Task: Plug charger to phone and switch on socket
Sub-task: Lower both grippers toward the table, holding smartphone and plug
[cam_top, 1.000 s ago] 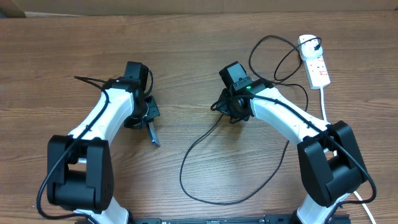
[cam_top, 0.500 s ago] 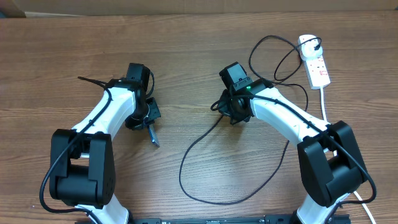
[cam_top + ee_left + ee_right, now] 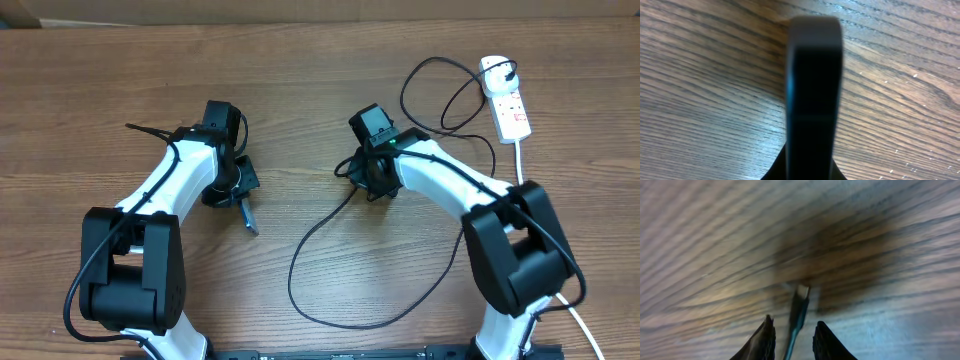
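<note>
Looking down from overhead, found the left gripper [image 3: 238, 196] at about 9 o'clock from the middle of the wooden table [image 3: 320, 60], closed on the phone [image 3: 247, 218], a dark slab carried on edge and jutting toward 5 o'clock from the fingers. Met that same slab upright in the left wrist view, filling the centre and blocking the fingers, its screen turned out of sight. Found the right gripper [image 3: 796, 330] just past centre toward 1 o'clock, fingertips [image 3: 767, 337] narrowly parted around the charger [image 3: 800, 300], with the small connector tip poking out beyond them above blurred wood. Traced the black cable from that gripper down to a wide loop on the table at 6 o'clock, between the two arms, then up to the round end of the socket [image 3: 508, 100]. Placed that strip at 2 o'clock, well apart from both grippers, thick white cord [image 3: 521, 160] trailing toward 5 o'clock beside the right arm [image 3: 470, 190]. Could not read the switch position.
</note>
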Robot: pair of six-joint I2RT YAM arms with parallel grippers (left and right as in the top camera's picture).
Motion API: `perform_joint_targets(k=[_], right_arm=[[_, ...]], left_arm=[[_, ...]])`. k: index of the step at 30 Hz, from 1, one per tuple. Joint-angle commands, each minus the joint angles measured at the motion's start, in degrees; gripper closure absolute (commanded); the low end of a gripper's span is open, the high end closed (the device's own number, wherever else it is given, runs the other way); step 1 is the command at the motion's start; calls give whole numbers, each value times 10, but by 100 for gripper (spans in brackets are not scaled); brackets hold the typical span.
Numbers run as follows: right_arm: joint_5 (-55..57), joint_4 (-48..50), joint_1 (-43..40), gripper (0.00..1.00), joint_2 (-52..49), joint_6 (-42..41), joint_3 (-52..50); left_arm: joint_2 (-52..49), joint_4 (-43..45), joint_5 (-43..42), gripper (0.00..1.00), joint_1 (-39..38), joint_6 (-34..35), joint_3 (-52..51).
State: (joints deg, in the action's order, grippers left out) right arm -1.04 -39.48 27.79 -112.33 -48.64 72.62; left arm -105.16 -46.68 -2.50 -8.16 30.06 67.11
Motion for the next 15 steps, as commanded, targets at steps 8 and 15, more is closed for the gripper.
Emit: perform_joint_targets(k=[8, 15], right_arm=[[-11, 33, -1, 76, -31, -31, -3], [-22, 41, -1, 84, -45, -39, -3]], left_arm=[[-10, 4, -16, 96, -1, 8, 5], [-10, 4, -16, 96, -1, 8, 5]])
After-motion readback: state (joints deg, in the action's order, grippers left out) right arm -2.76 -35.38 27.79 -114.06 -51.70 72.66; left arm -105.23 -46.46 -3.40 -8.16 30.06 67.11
